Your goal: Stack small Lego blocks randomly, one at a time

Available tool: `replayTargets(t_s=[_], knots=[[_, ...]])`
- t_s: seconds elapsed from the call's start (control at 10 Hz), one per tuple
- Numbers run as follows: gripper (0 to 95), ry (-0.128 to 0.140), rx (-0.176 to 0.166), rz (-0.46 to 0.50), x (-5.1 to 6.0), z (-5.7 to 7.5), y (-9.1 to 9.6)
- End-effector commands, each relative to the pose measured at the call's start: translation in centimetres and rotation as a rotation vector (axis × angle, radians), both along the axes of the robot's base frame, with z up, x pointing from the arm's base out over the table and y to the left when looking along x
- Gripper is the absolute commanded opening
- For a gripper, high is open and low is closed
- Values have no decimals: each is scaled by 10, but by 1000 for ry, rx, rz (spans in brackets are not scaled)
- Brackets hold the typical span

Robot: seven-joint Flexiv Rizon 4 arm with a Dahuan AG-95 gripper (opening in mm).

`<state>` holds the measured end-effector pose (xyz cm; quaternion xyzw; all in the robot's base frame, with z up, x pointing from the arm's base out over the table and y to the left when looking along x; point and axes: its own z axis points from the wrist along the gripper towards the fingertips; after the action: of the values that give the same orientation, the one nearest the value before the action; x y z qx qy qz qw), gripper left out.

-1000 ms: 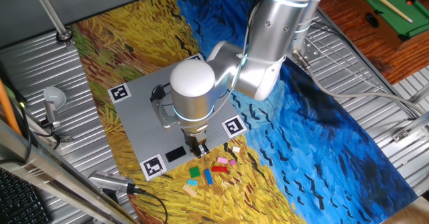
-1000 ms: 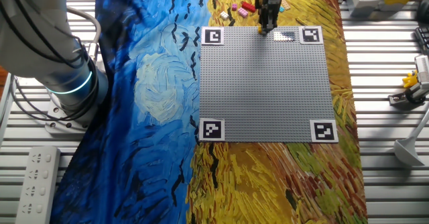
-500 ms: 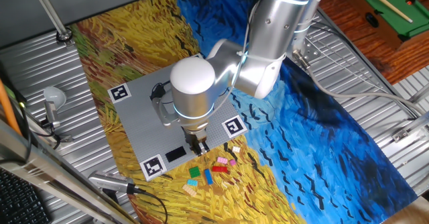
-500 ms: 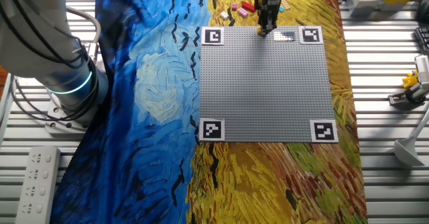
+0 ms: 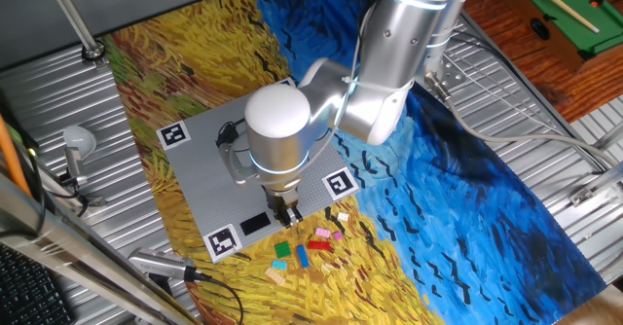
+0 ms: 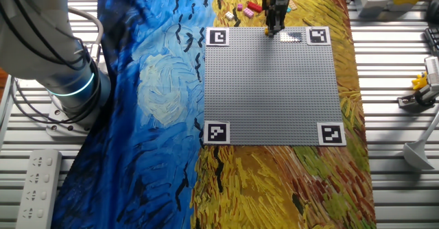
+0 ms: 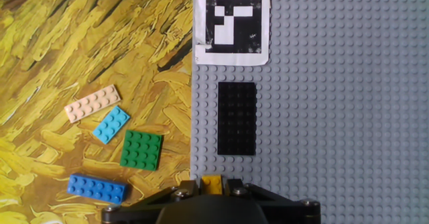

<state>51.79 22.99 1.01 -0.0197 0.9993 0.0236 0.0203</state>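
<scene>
My gripper [image 7: 212, 184] is shut on a small yellow Lego block [image 7: 212, 180], held low at the grey baseplate [image 7: 335, 117] near its edge. Whether the block touches the studs cannot be told. In one fixed view the gripper [image 5: 285, 218] is beside a black flat plate [image 5: 255, 224]; in the other fixed view it [image 6: 273, 29] is at the far edge. Loose blocks lie on the cloth left of the baseplate: tan [image 7: 92, 104], teal [image 7: 111, 125], green [image 7: 141, 149], blue [image 7: 97, 188]. Red [image 5: 319, 244], white [image 5: 322, 233] and pink [image 5: 338, 234] blocks lie nearby.
The black flat plate [image 7: 237, 119] sits on the baseplate just ahead of the gripper, below a black-and-white marker tag [image 7: 232, 24]. Other tags mark the other corners [image 6: 217, 132]. The painted cloth [image 6: 151, 105] surrounds the baseplate. Metal fixtures stand at the table's right side [image 6: 422, 85].
</scene>
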Motion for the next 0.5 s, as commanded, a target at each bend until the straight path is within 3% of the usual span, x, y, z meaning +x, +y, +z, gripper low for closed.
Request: replayTargets(t_s=[0.1,0.5], knots=[[0,0,-4,2,-1,-2,-1],[0,-1,3,3,-1,-1,-1]])
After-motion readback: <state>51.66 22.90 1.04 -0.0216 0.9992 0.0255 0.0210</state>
